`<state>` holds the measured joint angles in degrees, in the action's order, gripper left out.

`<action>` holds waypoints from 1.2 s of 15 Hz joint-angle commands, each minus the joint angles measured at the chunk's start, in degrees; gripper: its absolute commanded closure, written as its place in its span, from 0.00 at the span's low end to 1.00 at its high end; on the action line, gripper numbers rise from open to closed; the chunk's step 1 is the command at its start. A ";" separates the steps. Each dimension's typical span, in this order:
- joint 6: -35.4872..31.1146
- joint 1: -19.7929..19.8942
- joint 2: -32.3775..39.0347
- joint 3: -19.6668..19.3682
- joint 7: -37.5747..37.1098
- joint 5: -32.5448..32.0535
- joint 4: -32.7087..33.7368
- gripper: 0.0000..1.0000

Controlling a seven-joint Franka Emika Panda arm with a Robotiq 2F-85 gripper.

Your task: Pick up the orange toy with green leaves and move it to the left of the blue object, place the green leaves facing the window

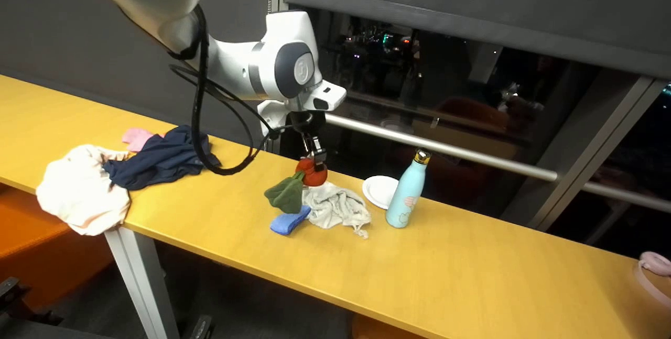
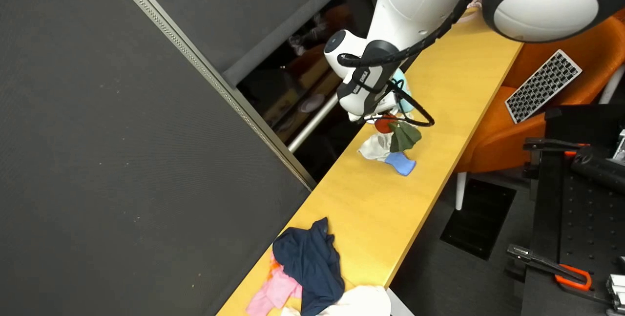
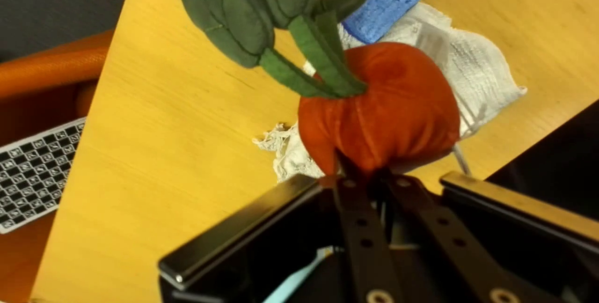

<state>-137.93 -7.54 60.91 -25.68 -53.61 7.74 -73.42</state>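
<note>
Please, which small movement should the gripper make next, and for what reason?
Probably turn the gripper so the green leaves swing toward the window: it seems to pinch the orange plush toy, but in both exterior views the leaves point away from the window.

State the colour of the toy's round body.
Orange-red; the round body shows best in the wrist view.

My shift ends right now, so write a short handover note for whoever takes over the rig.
Gripper: closed on the orange plush toy, pinching its body.
Things: blue cloth lies on the table, touching the pale cloth. The toy's body is nearer the window; its green leaves point away from the glass.
Done: toy grasped; whether it is lifted clear, I cannot tell.
To do: bring it left of the blue cloth, turn the leaves windowward, set down, release.
</note>
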 commanded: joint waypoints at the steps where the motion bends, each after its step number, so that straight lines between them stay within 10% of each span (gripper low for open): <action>1: 3.99 -1.33 3.17 -1.39 -15.48 -4.80 4.36 0.98; 18: 28.26 -7.88 11.32 3.25 -80.21 -13.20 18.18 0.98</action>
<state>-112.87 -16.87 69.55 -24.40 -124.51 -2.30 -60.37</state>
